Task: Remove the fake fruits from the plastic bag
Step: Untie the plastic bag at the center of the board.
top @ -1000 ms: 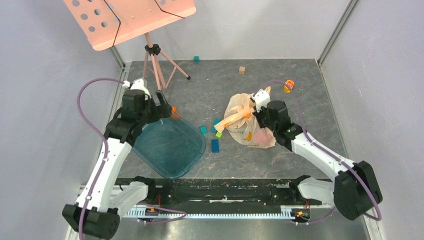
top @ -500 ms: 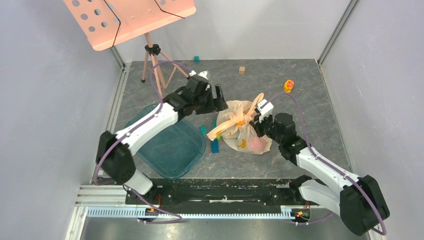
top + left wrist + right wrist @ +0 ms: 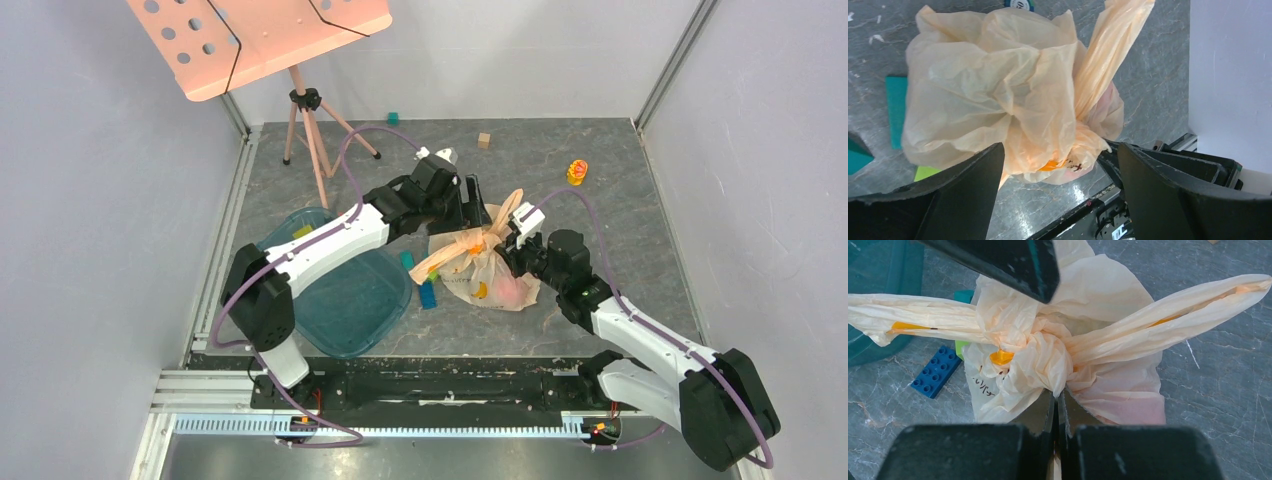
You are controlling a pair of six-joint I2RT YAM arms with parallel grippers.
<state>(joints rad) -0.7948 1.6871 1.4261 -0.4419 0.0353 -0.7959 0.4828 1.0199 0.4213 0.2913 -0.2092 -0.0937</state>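
The plastic bag (image 3: 478,268) lies knotted on the grey floor, its two handles sticking out to the sides. My right gripper (image 3: 506,246) is shut on the knot of the bag (image 3: 1048,355), with the jaws pinched together on the plastic at the right gripper (image 3: 1058,399). My left gripper (image 3: 470,208) hangs open just over the far side of the bag (image 3: 998,90), which sits between its spread fingers (image 3: 958,195). A pink-red round shape (image 3: 1143,412) shows through the plastic, also in the top view (image 3: 511,290). The grapes are hidden.
A teal tray (image 3: 345,295) lies left of the bag. A blue brick (image 3: 429,293), a teal block (image 3: 407,259) and a green block (image 3: 962,347) lie beside the bag. A tripod stand (image 3: 305,120) is at back left; a yellow-orange toy (image 3: 577,171) at back right.
My left arm has swung right from the tray's far corner to over the bag, gripper open. My right gripper has drawn the bag a little nearer and to the left, still holding the knot.
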